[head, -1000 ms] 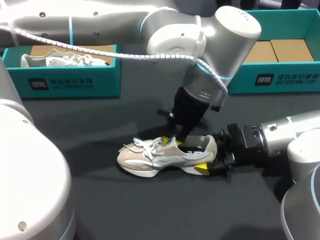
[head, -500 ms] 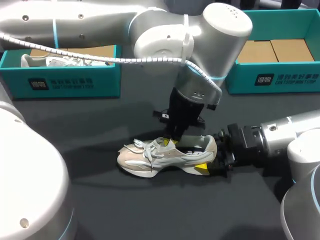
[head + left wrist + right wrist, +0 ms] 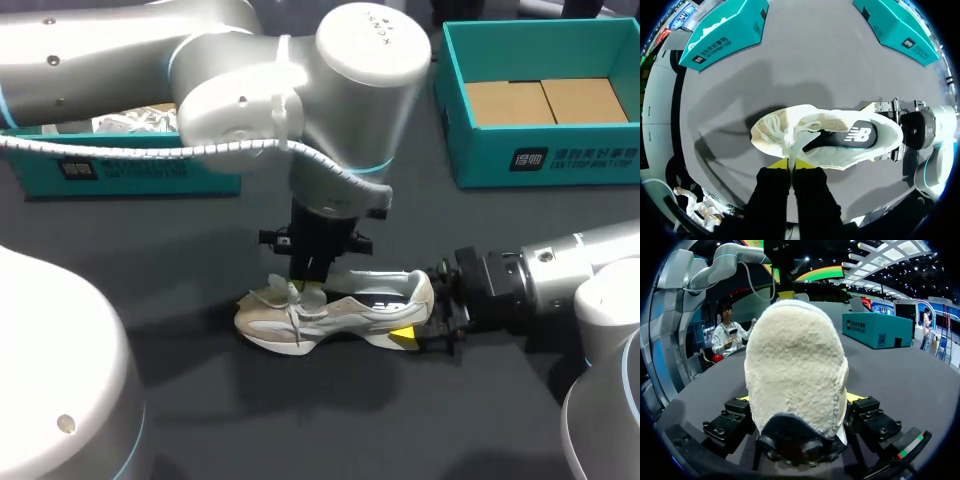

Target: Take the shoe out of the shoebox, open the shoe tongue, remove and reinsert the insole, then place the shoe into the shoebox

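The left pincer (image 3: 307,289), reaching straight down from the big white arm that crosses in from the left, has its yellow tips nearly together, nipping the pale fabric tongue (image 3: 798,143) of a cream and white lace-up trainer (image 3: 335,312) from both sides.

At the far left of the dark grey bench (image 3: 250,420) stands a teal cardboard shoebox (image 3: 150,170), open at the top, with a second white trainer (image 3: 140,121) lying inside it; the left arm hides much of the box. A broad band of bench separates this box from the cream trainer, which lies on its sole near the middle, toe to the left and heel to the right. More dark surface runs from the trainer to the near edge.

In the left wrist view the tongue is drawn up out of the laces towards the tips, and a black insole (image 3: 840,140) shows in the mouth of the trainer.

The right pincer (image 3: 418,315) comes in low and level from the right. Its fingers stand wide apart, one on each side of the fleecy heel, and both press against it. Its black body lies just above the bench.

Behind it, well apart, a second teal shoebox (image 3: 540,158) sits open at the far right, with brown cardboard panels (image 3: 540,100) on its floor.
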You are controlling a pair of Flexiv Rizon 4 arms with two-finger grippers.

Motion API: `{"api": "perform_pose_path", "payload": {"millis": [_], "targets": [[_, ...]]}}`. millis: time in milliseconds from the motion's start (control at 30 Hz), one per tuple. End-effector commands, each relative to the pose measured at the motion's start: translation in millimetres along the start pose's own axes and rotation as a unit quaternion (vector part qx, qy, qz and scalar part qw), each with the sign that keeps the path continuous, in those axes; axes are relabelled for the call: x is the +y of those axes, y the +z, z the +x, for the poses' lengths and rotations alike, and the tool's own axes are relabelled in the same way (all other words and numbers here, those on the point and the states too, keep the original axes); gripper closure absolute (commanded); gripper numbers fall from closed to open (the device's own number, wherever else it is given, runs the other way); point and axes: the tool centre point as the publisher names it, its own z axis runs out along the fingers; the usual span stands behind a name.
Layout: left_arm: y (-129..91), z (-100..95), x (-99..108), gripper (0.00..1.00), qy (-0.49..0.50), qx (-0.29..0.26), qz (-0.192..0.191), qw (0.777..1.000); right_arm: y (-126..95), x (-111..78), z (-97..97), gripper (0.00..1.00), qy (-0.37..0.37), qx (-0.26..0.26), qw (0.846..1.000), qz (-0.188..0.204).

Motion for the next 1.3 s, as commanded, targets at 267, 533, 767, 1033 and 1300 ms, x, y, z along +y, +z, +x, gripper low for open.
{"api": "perform_pose_path", "payload": {"millis": [267,533,767,1033,1300], "targets": [[10.8,-42.7,4.1,1.00,-0.001,0.124,-0.010,0.992,0.9,-0.7,0.3,1.00,0.001,-0.001,1.000,0.003],[24.0,-50.7,2.0,1.00,0.008,0.111,-0.031,0.993,0.9,-0.7,0.3,1.00,0.001,-0.001,1.000,0.003],[38.9,-55.7,-0.3,1.00,0.020,0.086,-0.052,0.995,0.9,-0.7,0.3,1.00,0.001,-0.001,1.000,0.003],[46.9,-69.3,-0.4,1.00,0.014,0.044,-0.069,0.997,0.9,-0.7,0.3,1.00,0.001,-0.001,1.000,0.003],[59.5,-76.9,-0.8,1.00,0.020,0.021,-0.085,0.996,0.9,-0.7,0.3,1.00,0.001,-0.001,1.000,0.003]]}}
